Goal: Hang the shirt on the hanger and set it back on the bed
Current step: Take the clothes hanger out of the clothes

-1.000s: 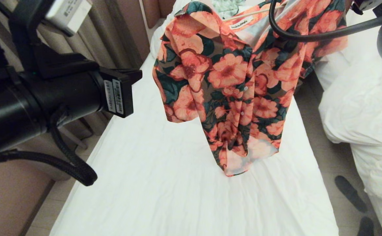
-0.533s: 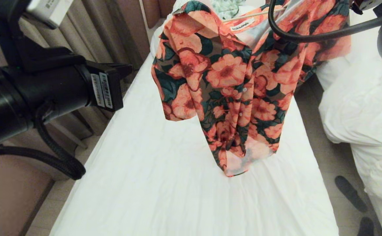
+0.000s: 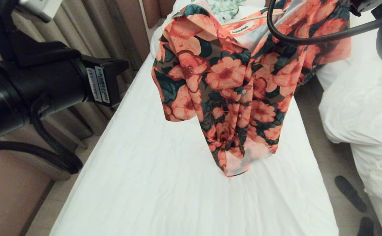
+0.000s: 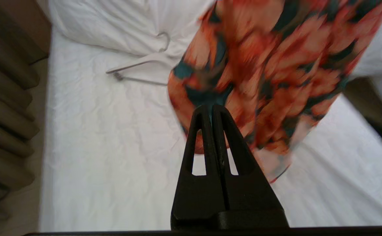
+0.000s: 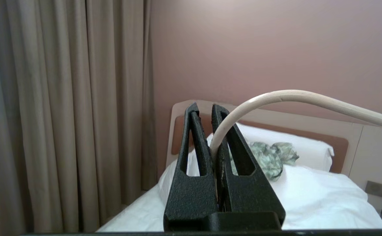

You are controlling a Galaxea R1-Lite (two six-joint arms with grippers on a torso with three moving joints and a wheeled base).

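My right gripper (image 5: 212, 113) is clamped on the hanger (image 5: 296, 98), so the shirt (image 3: 237, 85) hangs lengthwise, hem brushing the bed (image 3: 164, 183). Left gripper (image 4: 211, 111), closed and empty, has slid further left.

The shirt (image 3: 240, 85), coral flowers on dark green, hangs draped below the right pincer (image 5: 212, 131), its hem bunched on the bed (image 3: 164, 183). The cream hanger (image 5: 296, 100) is clamped between that pincer's closed fingers, its slim bar threading the collar.
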